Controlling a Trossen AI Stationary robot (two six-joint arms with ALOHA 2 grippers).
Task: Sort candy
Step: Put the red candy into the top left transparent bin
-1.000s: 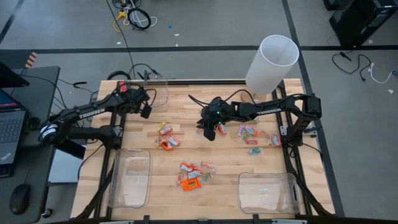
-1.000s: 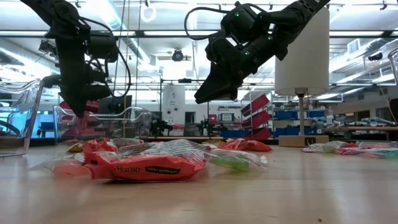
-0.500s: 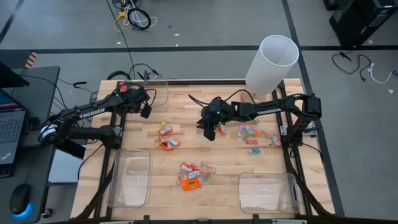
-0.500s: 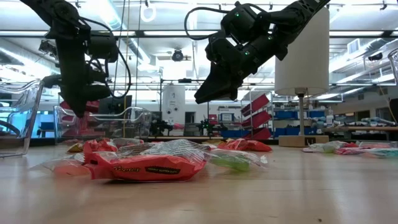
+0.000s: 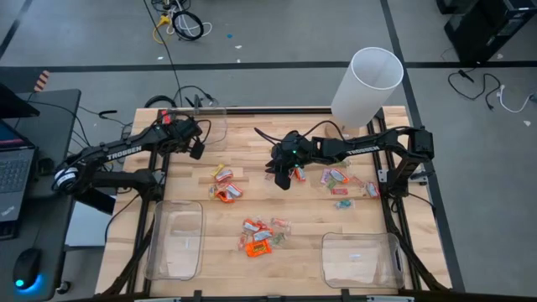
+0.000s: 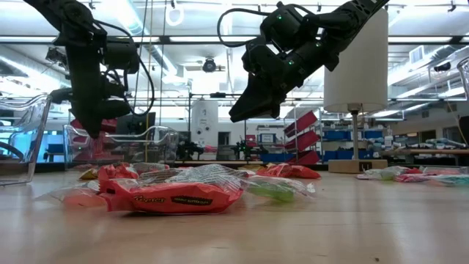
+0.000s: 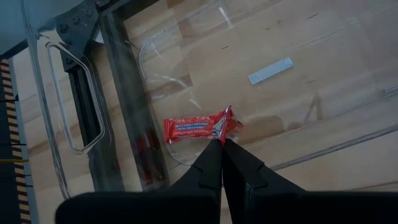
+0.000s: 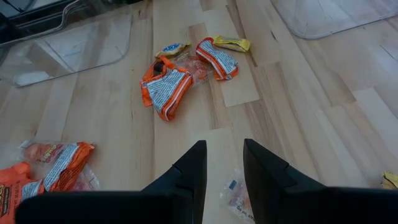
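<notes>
Table [image 5: 252, 201]: candy [image 5: 258, 235] in scattered clusters at centre and right. Clear bin [image 7: 261, 56], far left corner: the left wrist view alone shows the left gripper [image 7: 221, 147] pinched together on a red wrapper's [image 7: 193, 129] end (hidden from above). Right gripper [image 8: 222, 163]: mid-table, fingers apart, nothing between; orange sweets [image 8: 165, 87] lie beyond.
</notes>
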